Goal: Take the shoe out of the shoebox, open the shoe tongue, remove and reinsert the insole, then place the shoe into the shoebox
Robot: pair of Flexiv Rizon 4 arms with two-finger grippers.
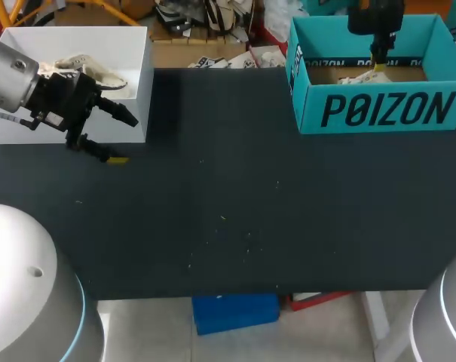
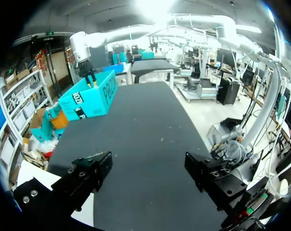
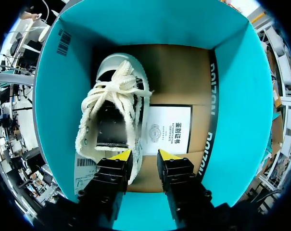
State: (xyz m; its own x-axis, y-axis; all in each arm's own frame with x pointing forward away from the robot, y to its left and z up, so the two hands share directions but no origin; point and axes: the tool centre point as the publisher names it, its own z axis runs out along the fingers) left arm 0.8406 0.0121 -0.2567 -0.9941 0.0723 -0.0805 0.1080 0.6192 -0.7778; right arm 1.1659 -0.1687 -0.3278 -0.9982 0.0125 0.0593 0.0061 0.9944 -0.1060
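Shoe (image 3: pixel 114 113) lies laces-up in the shoebox (image 1: pixel 386 111) at the desk's (image 1: pixel 235 204) far right corner, against one side wall. Right gripper (image 3: pixel 144 155) hovers over its heel, fingers slightly apart, grasping nothing. Left gripper (image 1: pixel 124 139), released wide, hangs near the far left corner.

A cream shoe (image 3: pixel 111 110) is seen lying in the teal shoebox (image 3: pixel 155 24), its heel nearest the gripper (image 3: pixel 144 155). The yellow-tipped fingers (image 3: pixel 120 156) are held slightly apart, one over the heel's edge. A white card (image 3: pixel 168 130) is laid beside the shoe, ahead of the other finger.
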